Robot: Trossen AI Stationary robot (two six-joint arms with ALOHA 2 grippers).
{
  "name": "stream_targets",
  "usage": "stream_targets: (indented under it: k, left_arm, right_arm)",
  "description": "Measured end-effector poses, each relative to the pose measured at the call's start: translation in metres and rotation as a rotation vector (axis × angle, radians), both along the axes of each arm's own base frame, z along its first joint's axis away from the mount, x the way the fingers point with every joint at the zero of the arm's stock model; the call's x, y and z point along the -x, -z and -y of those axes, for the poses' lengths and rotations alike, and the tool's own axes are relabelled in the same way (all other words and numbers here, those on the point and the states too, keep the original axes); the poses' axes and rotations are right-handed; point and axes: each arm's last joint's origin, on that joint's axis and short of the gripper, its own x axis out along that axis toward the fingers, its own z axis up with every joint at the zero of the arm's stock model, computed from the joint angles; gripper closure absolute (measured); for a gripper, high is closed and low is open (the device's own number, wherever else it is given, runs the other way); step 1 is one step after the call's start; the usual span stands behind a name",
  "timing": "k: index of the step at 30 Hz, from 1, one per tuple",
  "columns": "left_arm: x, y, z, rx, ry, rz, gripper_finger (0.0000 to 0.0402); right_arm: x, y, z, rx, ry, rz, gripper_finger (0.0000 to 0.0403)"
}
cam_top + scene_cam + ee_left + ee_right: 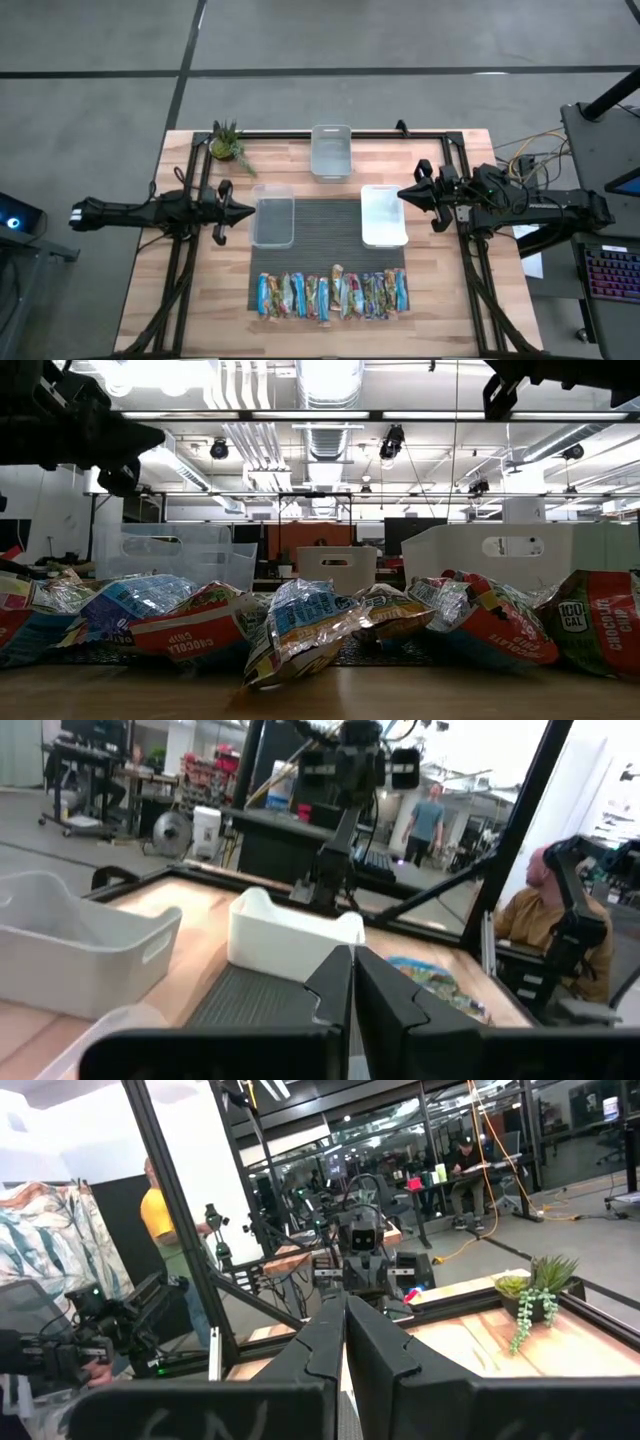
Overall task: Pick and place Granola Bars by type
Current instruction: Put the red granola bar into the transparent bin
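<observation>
Several granola bars (333, 295) in shiny blue, green and red wrappers lie side by side in a row on a dark mat near the table's near edge; in the low view the bars (300, 622) fill the foreground. My left gripper (247, 212) hovers shut at the left edge of the clear left bin, well above the table. My right gripper (402, 195) hovers shut at the right edge of the white bin. In the wrist views the left gripper (353, 970) and the right gripper (345, 1325) show their fingertips together, holding nothing.
Three bins stand on the table: a clear one (273, 215) at left, a white one (383, 215) at right, a grey one (331, 151) at the far edge. A small potted plant (228, 143) sits at the far left corner. People show beyond the table.
</observation>
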Motion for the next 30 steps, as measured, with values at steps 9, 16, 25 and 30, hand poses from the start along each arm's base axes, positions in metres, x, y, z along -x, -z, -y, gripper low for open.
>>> stream_targets:
  k: [9, 16, 25, 30]
  left_arm:
    - [0.001, 0.012, 0.000, 0.042, 0.009, -0.124, 0.0402]
    - [0.001, 0.015, 0.000, 0.040, 0.010, -0.148, 0.0402]
    - [0.001, 0.015, 0.000, 0.040, 0.010, -0.157, 0.0402]
    - [0.001, 0.016, 0.000, 0.039, 0.010, -0.160, 0.0402]
  right_arm:
    - [0.000, 0.000, 0.000, 0.000, 0.000, -0.001, 0.0394]
    - [0.000, 0.001, 0.000, 0.002, 0.000, -0.008, 0.0394]
    - [0.000, 0.001, 0.000, 0.007, 0.001, -0.007, 0.0394]
    - [0.000, 0.001, 0.000, -0.006, -0.001, -0.007, 0.0394]
